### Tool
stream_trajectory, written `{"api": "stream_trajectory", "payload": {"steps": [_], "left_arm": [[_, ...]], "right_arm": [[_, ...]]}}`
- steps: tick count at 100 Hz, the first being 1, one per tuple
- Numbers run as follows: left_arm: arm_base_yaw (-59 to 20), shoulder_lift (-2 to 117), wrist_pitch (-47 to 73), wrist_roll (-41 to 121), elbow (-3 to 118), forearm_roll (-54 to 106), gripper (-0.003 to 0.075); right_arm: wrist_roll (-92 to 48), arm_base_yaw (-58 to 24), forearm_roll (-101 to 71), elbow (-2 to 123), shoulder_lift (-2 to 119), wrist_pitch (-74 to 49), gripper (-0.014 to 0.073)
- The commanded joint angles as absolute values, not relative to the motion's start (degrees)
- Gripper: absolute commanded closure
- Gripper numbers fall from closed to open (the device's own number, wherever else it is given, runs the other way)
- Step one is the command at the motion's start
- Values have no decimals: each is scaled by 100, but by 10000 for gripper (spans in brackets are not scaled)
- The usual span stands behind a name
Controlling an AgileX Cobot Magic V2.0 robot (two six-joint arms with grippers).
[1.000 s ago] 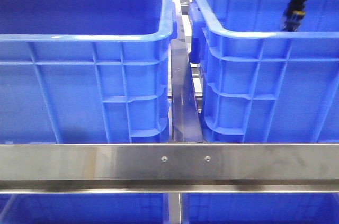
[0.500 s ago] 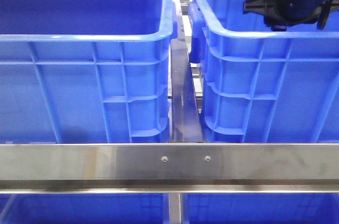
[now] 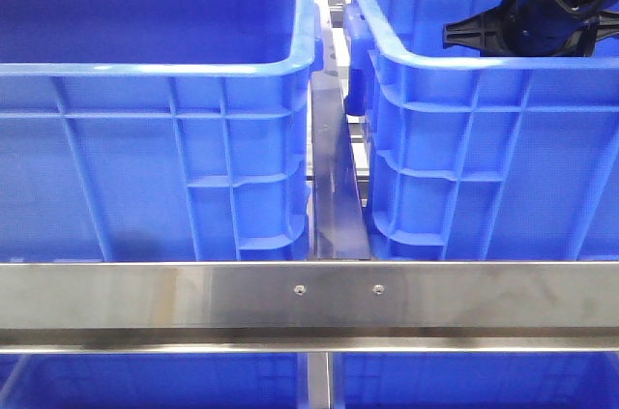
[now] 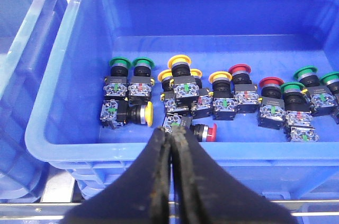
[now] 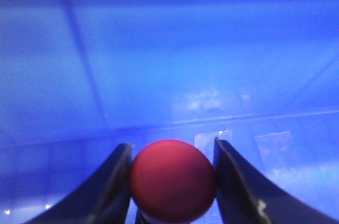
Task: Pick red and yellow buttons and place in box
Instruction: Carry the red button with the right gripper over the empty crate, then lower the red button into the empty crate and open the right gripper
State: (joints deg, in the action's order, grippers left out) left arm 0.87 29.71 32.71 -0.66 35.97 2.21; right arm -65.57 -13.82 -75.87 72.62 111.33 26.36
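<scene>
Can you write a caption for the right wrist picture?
Right claw squeezes a red button inside a blue box.

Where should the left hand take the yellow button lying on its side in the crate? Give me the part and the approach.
Grip the yellow button by its boxy contact block, coming down from above. It lies on its side, so the block's flat faces are exposed, while the domed cap would likely slip. The left hand, shut now, must open first.

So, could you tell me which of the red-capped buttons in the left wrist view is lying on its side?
The red button nearest the left gripper, alone in front of the row; the other two red ones stand cap-up.
</scene>
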Motion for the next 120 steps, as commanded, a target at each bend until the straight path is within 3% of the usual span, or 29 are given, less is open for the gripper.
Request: {"api": "stream_trajectory", "payload": {"steps": [1, 24, 33, 65, 100, 120], "left_arm": [[90, 2981, 2811, -63, 3750, 234, 739], [90, 2981, 2811, -63, 3750, 234, 739], [90, 2981, 2811, -63, 3750, 234, 739], [90, 2981, 2811, -63, 3750, 234, 739], [90, 2981, 2811, -63, 3750, 234, 739], [90, 2981, 2811, -63, 3750, 234, 739]], "right_arm": [[-6593, -1383, -7486, 7392, 10913, 2590, 372], [-6593, -1383, -7497, 7392, 10898, 2596, 119], [-6593, -1383, -7515, 7392, 10898, 2632, 72], [-6999, -1383, -7988, 7392, 10520, 2677, 62], [-10479, -1383, -10993, 7193, 8933, 2103, 62], [-10611, -1383, -10977, 6547, 7807, 1797, 62]]}}
